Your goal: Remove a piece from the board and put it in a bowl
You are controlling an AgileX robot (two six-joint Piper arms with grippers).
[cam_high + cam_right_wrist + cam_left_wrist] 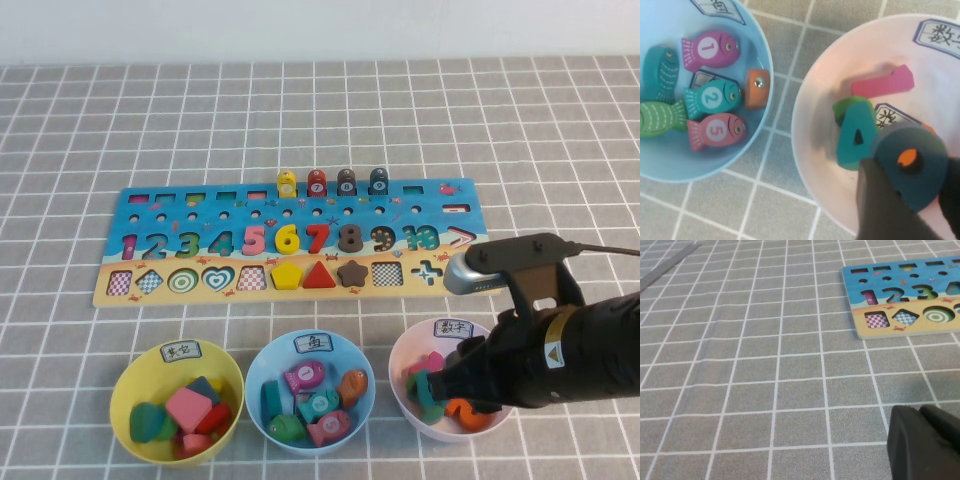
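Note:
My right gripper (917,187) is shut on the piece (910,162), a dark blue-grey numeral 9 with orange showing through its hole. It hangs just over the inside of the pale-pink bowl (815,115), above a teal 4 (855,135) and a pink numeral (882,82). From the high view, the right gripper (450,385) sits over that bowl (402,350) at the front right, and the board (420,215) lies behind it. My left gripper (919,412) is shut and empty, held up over the bare cloth, with the board's end (855,290) further off.
A light-blue bowl (265,365) of fish pieces and a yellow bowl (130,375) of shape pieces stand in a row left of the pink one. Several numerals, shapes and round-topped pegs (330,182) remain on the board. Grey checked cloth covers the table.

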